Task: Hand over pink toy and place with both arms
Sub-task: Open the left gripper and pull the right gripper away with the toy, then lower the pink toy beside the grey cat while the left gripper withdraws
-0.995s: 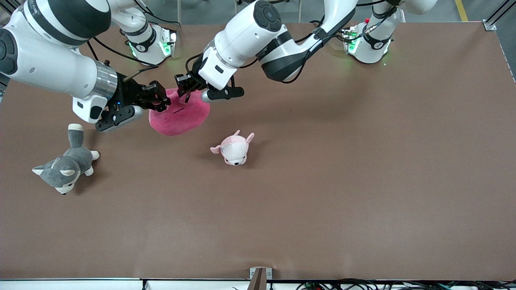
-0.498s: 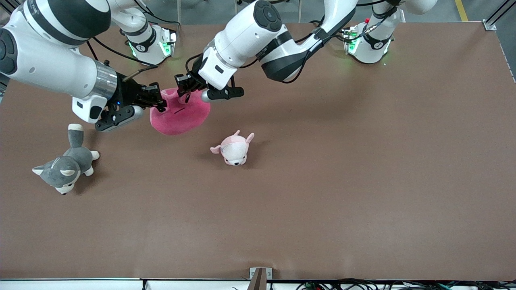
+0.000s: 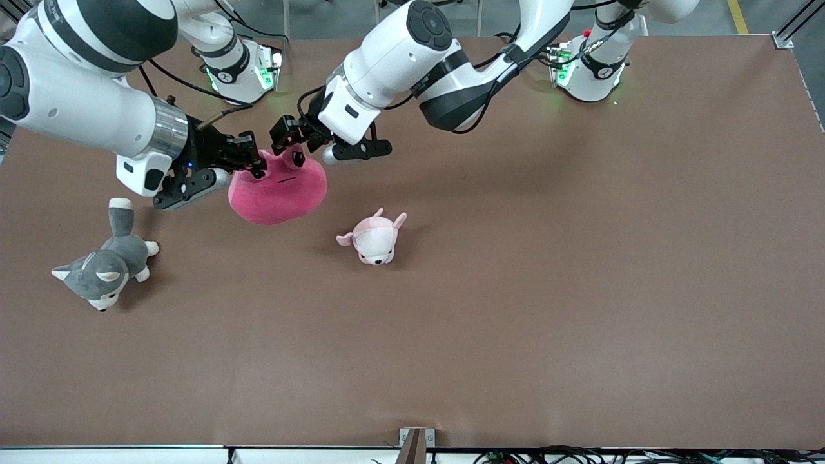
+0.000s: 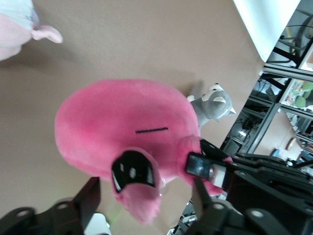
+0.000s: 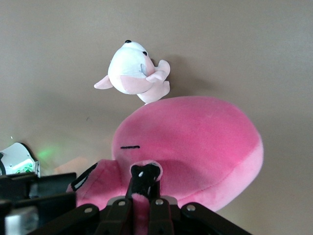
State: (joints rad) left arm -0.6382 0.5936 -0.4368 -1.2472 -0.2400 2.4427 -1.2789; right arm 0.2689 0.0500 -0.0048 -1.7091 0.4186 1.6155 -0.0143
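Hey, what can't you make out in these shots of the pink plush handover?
Front view: the right gripper and left gripper hide the hot-pink rounded plush toy's top edge.
Left wrist view: the toy hides the grey-and-white plush dog's body; the edge cuts off the pale pink-and-white plush animal.

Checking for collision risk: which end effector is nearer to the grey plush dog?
Right. The right end effector grips the pink toy at its edge toward the grey plush dog; the left end effector is open around the toy's nub, farther from the dog.
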